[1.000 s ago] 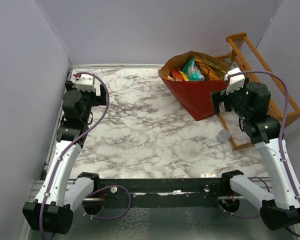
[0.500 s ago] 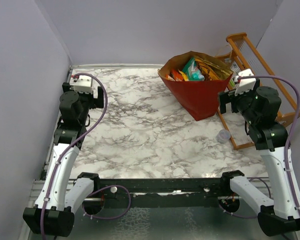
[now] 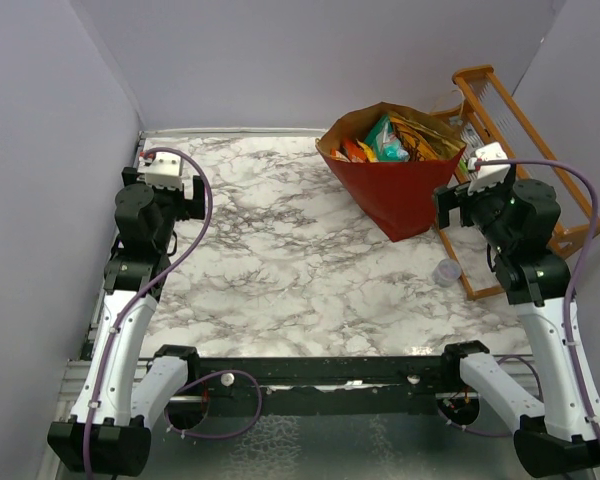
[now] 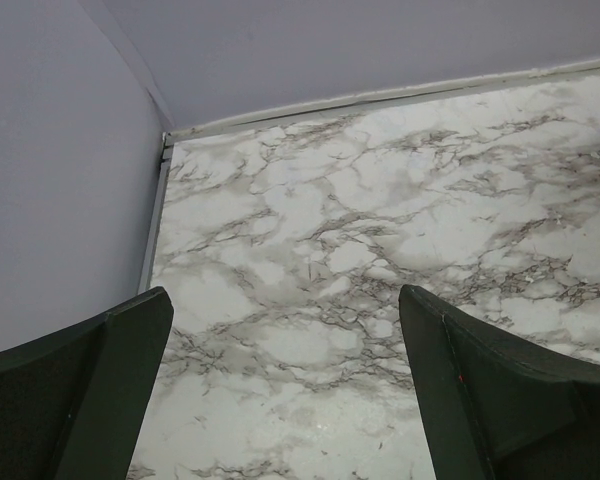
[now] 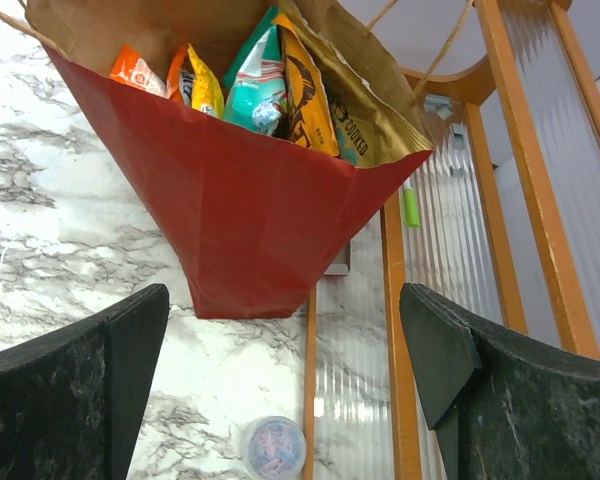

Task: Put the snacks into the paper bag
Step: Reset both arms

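The red paper bag [image 3: 392, 192] stands open at the back right of the marble table, brown inside. Several snacks [image 3: 385, 138] stick out of its mouth: orange, yellow and teal packets and a tan chip bag. In the right wrist view the paper bag [image 5: 250, 210] fills the upper middle, with the snacks [image 5: 262, 88] in it. My right gripper [image 5: 283, 295] is open and empty, just near and right of the bag [image 3: 450, 208]. My left gripper [image 4: 285, 300] is open and empty over bare marble at the far left [image 3: 192, 195].
An orange wooden rack [image 3: 525, 130] leans behind and right of the bag, also in the right wrist view [image 5: 525, 200]. A small clear plastic cup [image 3: 447, 271] stands by the rack's near end [image 5: 273, 448]. Grey walls close the left, back and right.
My right arm has drawn to the right, a little away from the bag. My left arm has pulled slightly left and nearer. The bag and snacks have not moved.
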